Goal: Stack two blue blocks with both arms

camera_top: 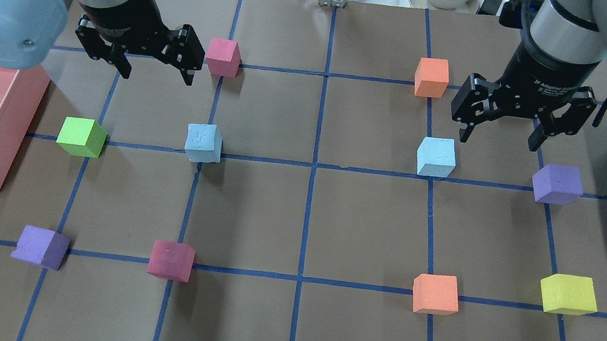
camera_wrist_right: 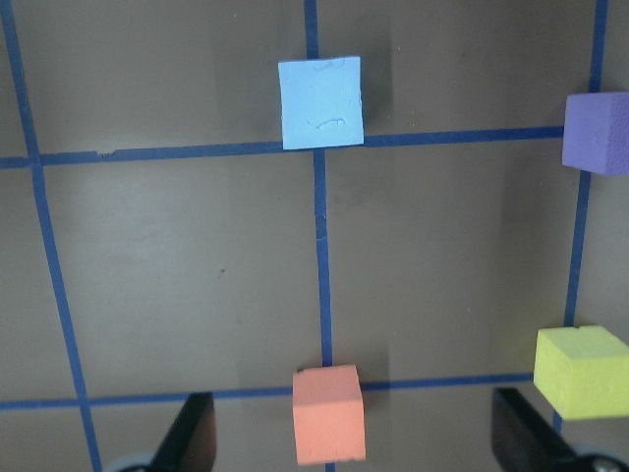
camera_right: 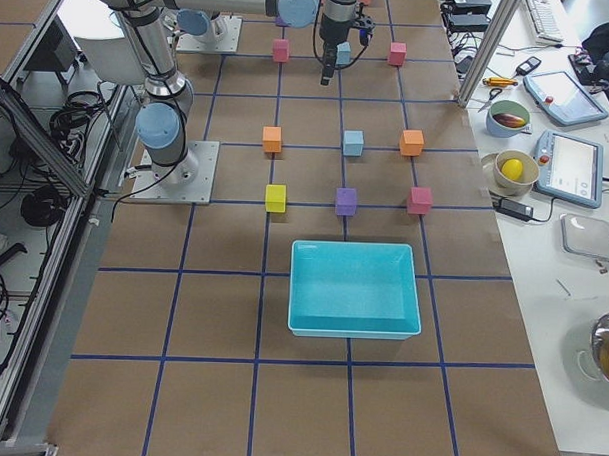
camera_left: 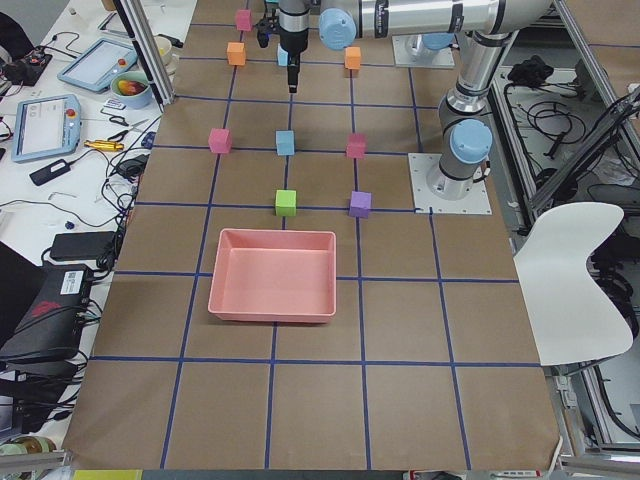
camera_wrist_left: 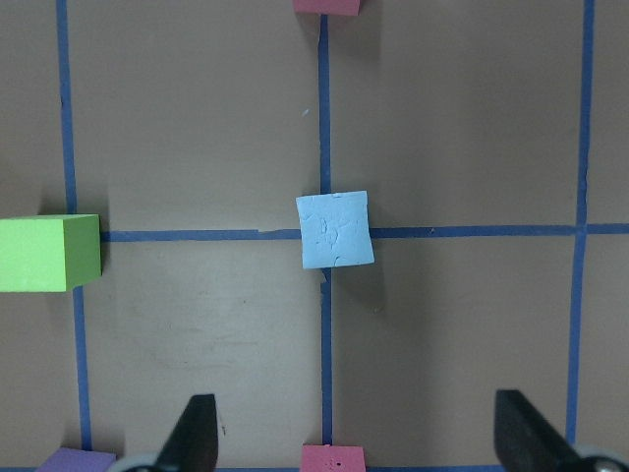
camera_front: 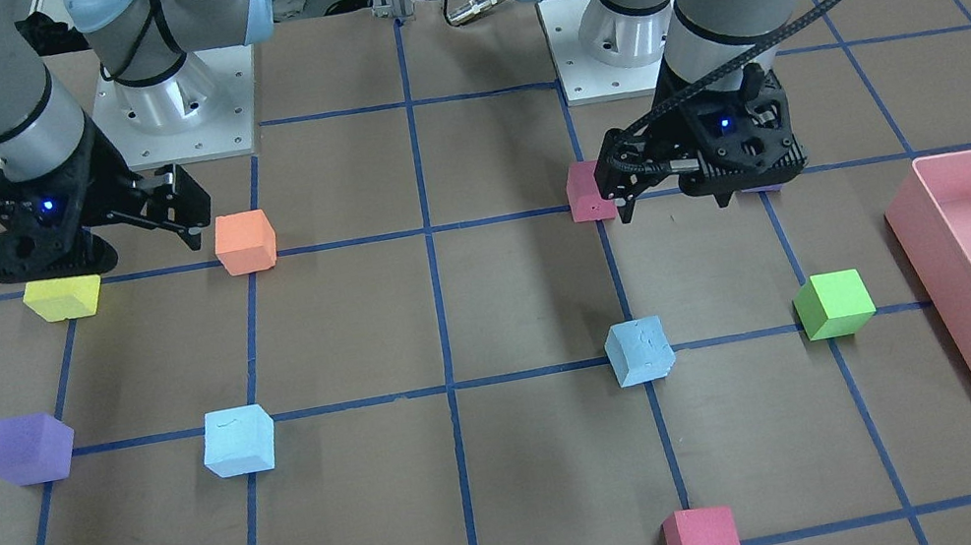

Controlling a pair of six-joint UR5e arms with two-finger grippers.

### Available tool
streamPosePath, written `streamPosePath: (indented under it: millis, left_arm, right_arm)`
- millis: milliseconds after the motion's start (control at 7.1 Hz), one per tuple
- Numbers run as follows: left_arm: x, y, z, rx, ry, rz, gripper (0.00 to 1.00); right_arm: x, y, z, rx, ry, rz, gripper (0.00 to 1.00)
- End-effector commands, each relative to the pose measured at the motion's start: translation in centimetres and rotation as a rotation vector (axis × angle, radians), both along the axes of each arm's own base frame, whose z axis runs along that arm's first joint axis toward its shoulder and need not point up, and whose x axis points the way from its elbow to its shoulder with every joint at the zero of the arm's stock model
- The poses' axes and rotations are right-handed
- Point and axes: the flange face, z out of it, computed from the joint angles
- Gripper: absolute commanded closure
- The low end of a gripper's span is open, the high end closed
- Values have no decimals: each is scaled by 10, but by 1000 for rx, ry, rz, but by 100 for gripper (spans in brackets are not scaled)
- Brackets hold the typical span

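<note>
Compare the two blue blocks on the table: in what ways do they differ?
The left blue block sits centred where two tape lines cross; the right blue block sits just beyond such a crossing. The left blue block is slightly turned against the lines; the right one is nearly square to them. Both are pale blue cubes of like size.

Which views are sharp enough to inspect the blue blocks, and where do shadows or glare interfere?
Left wrist view: sharp, evenly lit; the left blue block shows its cracks and a short soft shadow. Right wrist view: dimmer, the right blue block crisp. Front-facing view: dark shadow on the table at lower left, blown-out highlights top right. Side views: blocks too small for detail.
</note>
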Motion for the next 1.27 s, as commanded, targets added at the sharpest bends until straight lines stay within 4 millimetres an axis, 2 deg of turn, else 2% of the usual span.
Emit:
streamPosePath:
  millis: [0,141,282,423,563,845,986,1127]
  left_arm:
    - [0,-17,-76,35,1,6,0]
    - [0,-27,-108,21,1,7,0]
    - [-1,-38,-145,34,4,3,0]
    - [-1,-41,-175,62,2,3,0]
    - [-1,-47,-194,43,2,6,0]
    - [-1,-55,-223,41,-1,6,0]
    - [0,-57,-226,36,-13,1,0]
    - [1,-59,-221,21,-5,4,0]
  right_arm:
    - [-2,-64,-82,-22,-4,1,0]
    - [-4,-86,-113,-49,2,5,0]
    - [-4,-95,-133,-51,2,5,0]
    - [-6,-101,-154,-20,1,3,0]
    - [-5,-102,-165,0,-2,1,0]
    - [-5,-106,-189,38,-10,0,0]
    - [-5,-108,-200,53,-11,0,0]
    - [-5,-109,-207,61,-11,2,0]
